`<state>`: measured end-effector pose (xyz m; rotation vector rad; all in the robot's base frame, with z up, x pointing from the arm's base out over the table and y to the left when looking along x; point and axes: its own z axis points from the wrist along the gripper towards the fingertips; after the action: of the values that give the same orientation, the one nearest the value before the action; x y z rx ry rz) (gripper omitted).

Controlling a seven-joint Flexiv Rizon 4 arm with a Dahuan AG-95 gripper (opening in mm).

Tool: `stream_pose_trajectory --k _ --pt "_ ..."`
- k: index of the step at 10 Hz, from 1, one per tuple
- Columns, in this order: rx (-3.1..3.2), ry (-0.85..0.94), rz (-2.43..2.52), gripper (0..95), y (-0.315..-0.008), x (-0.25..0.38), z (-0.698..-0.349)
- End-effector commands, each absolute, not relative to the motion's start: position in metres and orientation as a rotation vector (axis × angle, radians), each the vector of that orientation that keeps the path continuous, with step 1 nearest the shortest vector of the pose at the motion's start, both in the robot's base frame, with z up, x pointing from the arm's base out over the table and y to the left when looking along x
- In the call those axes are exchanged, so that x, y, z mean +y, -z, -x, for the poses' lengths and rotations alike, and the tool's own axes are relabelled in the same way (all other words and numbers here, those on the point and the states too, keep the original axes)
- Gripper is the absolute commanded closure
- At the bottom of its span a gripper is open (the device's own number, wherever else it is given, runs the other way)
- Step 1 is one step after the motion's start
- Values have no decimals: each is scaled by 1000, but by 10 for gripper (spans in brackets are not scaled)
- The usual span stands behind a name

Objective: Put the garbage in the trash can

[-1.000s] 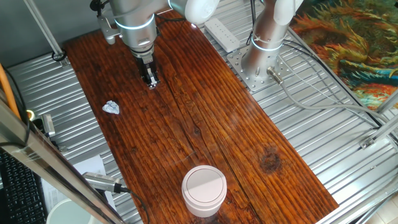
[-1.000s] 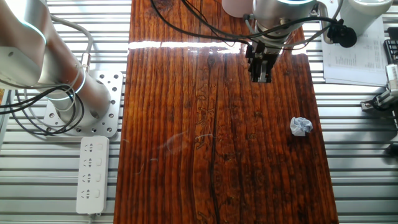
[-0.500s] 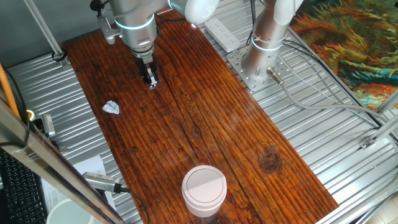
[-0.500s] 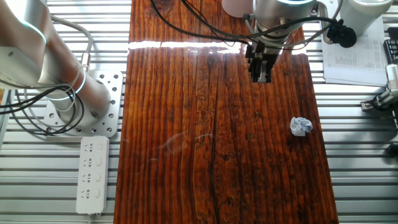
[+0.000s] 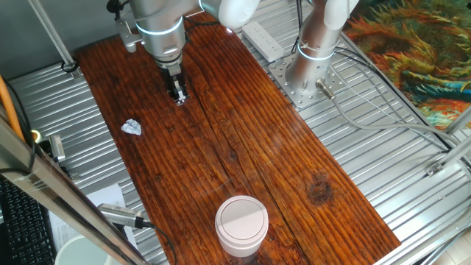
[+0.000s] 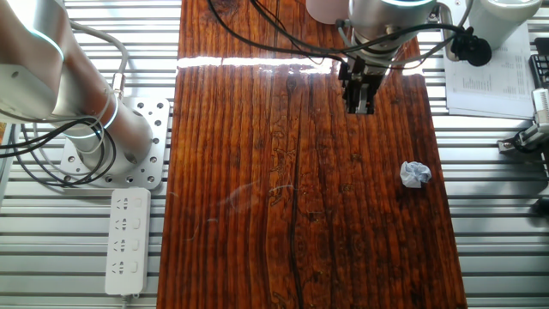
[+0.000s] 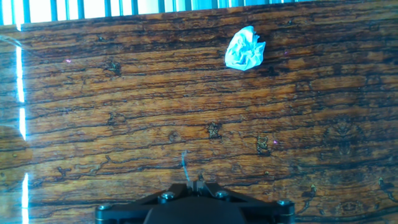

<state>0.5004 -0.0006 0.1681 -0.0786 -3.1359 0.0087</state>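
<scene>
The garbage (image 5: 132,127) is a small crumpled white-grey paper wad lying on the wooden table, near its left edge in one fixed view. It also shows in the other fixed view (image 6: 415,174) and at the upper right of the hand view (image 7: 245,49). The trash can (image 5: 241,224) is a round pale can with a flat white lid, standing at the near end of the table. My gripper (image 5: 178,96) hangs over the far part of the table, shut and empty, well apart from the garbage. It also shows in the other fixed view (image 6: 360,105) and in the hand view (image 7: 193,182).
The robot base (image 5: 309,70) and a power strip (image 5: 263,40) stand on the metal frame to the right of the wooden table (image 5: 243,147). A white bucket rim (image 5: 73,250) sits at the lower left, and papers (image 6: 493,81) lie beside the table.
</scene>
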Motion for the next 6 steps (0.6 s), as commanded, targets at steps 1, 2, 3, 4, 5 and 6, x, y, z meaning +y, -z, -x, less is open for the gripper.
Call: stream_pose_trajectory --k 1,2,3,4,5,6 --pt "-3136 -9 80 950 -168 -1 -501" --pt "-3137 -10 71 950 -166 -7 -506" --pt "-3136 -7 70 950 -164 -13 -512" --pt "-3136 -7 70 950 -163 -15 -516" --pt "-3135 -7 72 950 -159 -24 -532" --pt "-3136 -7 70 950 -157 -27 -538"
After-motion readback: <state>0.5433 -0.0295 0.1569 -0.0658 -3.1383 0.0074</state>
